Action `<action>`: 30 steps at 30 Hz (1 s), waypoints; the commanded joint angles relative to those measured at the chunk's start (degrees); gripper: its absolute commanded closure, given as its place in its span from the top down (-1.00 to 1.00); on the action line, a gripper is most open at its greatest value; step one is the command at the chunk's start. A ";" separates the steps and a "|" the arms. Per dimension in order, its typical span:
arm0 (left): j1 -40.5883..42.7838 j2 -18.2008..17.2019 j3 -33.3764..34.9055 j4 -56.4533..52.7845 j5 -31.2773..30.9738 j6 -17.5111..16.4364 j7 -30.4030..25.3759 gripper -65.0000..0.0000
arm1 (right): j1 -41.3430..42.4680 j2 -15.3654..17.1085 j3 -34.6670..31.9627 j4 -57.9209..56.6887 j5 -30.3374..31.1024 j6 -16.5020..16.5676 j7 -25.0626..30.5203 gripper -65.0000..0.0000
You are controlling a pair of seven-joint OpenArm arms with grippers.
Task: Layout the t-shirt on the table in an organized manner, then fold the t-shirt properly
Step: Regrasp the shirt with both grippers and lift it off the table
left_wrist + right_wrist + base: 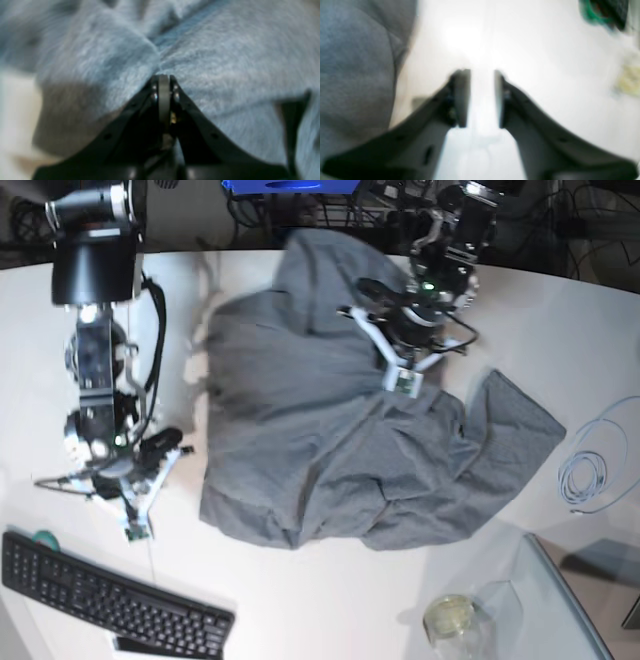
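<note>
Looking through the left wrist camera, I see the left tool (164, 82) pinched shut on a bunch of the t-shirt (225, 62), heather-grey knit puckering right at its tips; cloth fills nearly the whole frame. No label or print is readable here, and the picture is soft.

On the right wrist camera, the right tool (482, 97) stands parted with bare white worktop (545, 62) showing between its fingers, holding nothing. The t-shirt (352, 75) lies off to its left, apart from the tips as far as I can tell through the blur.

From the base camera, the t-shirt (340, 430) sits rumpled mid-worktop (300, 610). The left tool (403, 380) is down on its upper part, while the right tool (135, 525) moves above the worktop just beside the shirt's edge. A black keyboard (110, 595) lies near that tool; I can read no writing anywhere.
</note>
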 commanded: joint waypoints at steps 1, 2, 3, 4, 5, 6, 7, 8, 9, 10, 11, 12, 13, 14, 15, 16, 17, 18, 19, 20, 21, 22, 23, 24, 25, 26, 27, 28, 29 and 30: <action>0.15 -0.19 -0.73 0.53 0.34 0.10 0.72 -1.00 | 3.42 -0.36 -0.24 -2.14 1.98 1.74 0.64 -0.22; 0.15 -0.19 -1.34 0.53 0.34 0.10 0.72 -1.00 | 5.18 -0.45 -0.24 -4.95 3.38 2.26 0.64 -0.09; 0.15 -0.19 -1.96 0.53 0.34 0.10 0.81 -1.00 | 7.29 -0.45 -0.32 -8.38 4.53 2.26 0.91 0.03; 0.15 -0.28 -2.31 0.53 0.34 0.10 0.90 -1.00 | 9.05 -0.53 -0.24 -11.28 5.49 2.26 0.99 0.07; 0.15 -0.28 -2.49 0.53 0.34 0.10 0.90 -1.00 | 10.63 -0.62 -0.24 -14.54 6.29 2.26 0.99 0.07; 0.24 -0.28 -2.49 0.53 0.43 0.10 0.90 -1.00 | 12.13 -0.62 -0.24 -17.44 7.43 2.26 1.17 0.07; 0.24 -0.28 -2.57 0.53 0.43 0.10 0.90 -1.00 | 13.53 -0.62 -0.24 -20.69 8.84 2.26 2.05 0.07; 0.24 -0.28 -2.57 0.53 0.43 0.10 0.90 -1.00 | 14.76 -0.62 -0.24 -23.24 10.07 2.26 3.19 0.07; 0.32 -0.19 -2.57 0.53 0.43 0.10 0.90 -1.00 | 15.82 -0.62 -0.24 -25.97 11.21 2.26 4.78 0.07; 0.41 -0.19 -2.57 0.53 0.43 0.10 0.90 -1.00 | 16.61 -0.62 -0.24 -28.25 11.82 2.26 5.92 0.07; 0.41 -0.19 -2.57 0.53 0.43 0.10 0.98 -1.00 | 17.49 -0.62 -0.24 -30.71 12.00 2.26 6.97 0.07; 0.41 -0.19 -2.57 0.53 0.43 0.10 0.98 -1.00 | 18.46 -0.62 -0.24 -33.17 12.09 2.26 8.03 0.07; 0.41 -0.19 -2.57 0.53 0.43 0.10 0.98 -1.00 | 19.34 -0.62 -0.24 -35.46 12.26 2.26 8.91 0.07; 0.41 -0.19 -2.66 0.53 0.43 0.10 0.98 -1.00 | 19.95 -0.71 -0.24 -37.57 12.35 2.26 9.87 0.07; 0.32 -0.19 -2.66 0.53 0.43 0.10 1.07 -1.00 | 20.21 -0.89 -0.32 -39.33 12.35 2.26 11.10 0.07; 0.32 -0.19 -2.66 0.53 0.43 0.10 1.07 -1.00 | 20.57 -1.59 -0.24 -40.65 12.35 2.26 12.51 0.07; 0.32 -0.19 -2.66 0.53 0.51 0.10 1.07 -1.00 | 21.01 -2.03 -0.24 -42.23 12.35 2.26 14.27 0.07; 0.32 -0.19 -2.66 0.53 0.78 0.10 1.07 -1.00 | 21.18 -2.29 -0.24 -43.46 12.35 2.26 15.50 0.07; 0.32 -0.19 -2.66 0.53 0.87 0.10 1.07 -1.00 | 21.27 -2.38 -0.24 -44.60 12.35 2.18 16.91 0.07; 0.41 -0.19 -2.66 0.53 0.87 0.10 1.07 -1.00 | 21.27 -2.47 -0.24 -45.75 12.35 2.18 18.14 0.07; 0.41 -0.19 -2.66 0.53 0.87 0.10 1.07 -1.00 | 21.45 -2.56 -0.24 -46.71 12.35 2.18 19.10 0.07; 0.41 -0.19 -2.66 0.53 0.87 0.10 1.07 -1.00 | 21.80 -2.56 -0.24 -47.94 12.35 2.18 20.25 0.07; 0.50 -0.19 -2.66 0.53 0.87 0.10 1.07 -1.00 | 21.97 -2.56 -0.24 -49.09 12.35 2.18 20.95 0.06; 0.50 -0.19 -2.66 0.53 0.87 0.10 1.07 -1.00 | 22.06 -2.56 -0.24 -50.14 12.35 2.18 21.30 0.03; 0.50 -0.19 -2.66 0.53 0.87 0.10 1.07 -1.00 | 22.06 -2.56 -0.24 -50.84 12.35 2.18 21.48 -0.10; 0.50 -0.19 -2.66 0.53 0.87 0.10 1.07 -1.00 | 22.06 -2.56 -0.15 -51.11 12.35 2.18 21.48 -0.30; 0.50 -0.19 -2.66 0.53 0.87 0.10 1.07 -1.00 | 22.06 -2.64 -0.15 -51.11 12.35 2.18 21.48 -0.61; 0.50 -0.19 -2.75 0.53 0.87 0.10 1.07 -1.00 | 22.06 -2.64 -0.15 -51.02 12.35 2.18 21.48 -0.92; 0.32 -0.19 -2.75 0.53 0.87 0.10 1.07 -1.00 | 22.06 -2.64 -0.15 -50.93 12.35 2.18 21.39 -1.00; 0.24 -0.19 -2.75 0.53 0.87 0.10 1.07 -1.00 | 22.06 -2.64 -0.15 -50.23 12.35 2.18 21.21 -1.00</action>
